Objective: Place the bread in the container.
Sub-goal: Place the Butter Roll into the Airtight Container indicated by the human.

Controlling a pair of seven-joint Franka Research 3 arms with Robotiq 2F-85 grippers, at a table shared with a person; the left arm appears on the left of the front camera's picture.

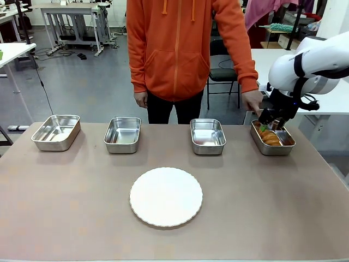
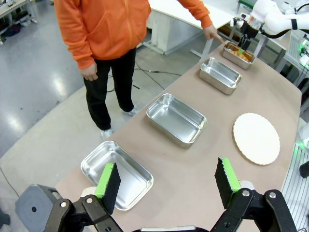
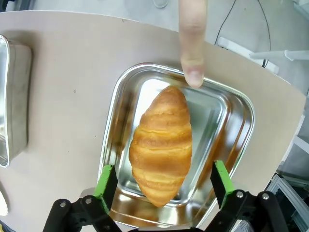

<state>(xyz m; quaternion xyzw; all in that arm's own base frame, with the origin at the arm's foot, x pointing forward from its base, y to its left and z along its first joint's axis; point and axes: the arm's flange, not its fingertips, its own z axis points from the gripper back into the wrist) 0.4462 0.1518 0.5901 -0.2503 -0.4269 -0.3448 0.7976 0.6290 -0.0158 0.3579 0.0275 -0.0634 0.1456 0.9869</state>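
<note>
The bread, a golden-brown croissant, lies inside the rightmost steel container; it also shows as the croissant in the far-right container of the front view. My right gripper hovers just above it, open, green pads on either side and clear of the crust; the front view shows that gripper over the pan. A person's finger points at the pan's rim. My left gripper is open and holds nothing, above the table's left end.
Three more steel pans stand in a row along the far side. A round white plate lies in the middle. The person in an orange hoodie stands at the far edge.
</note>
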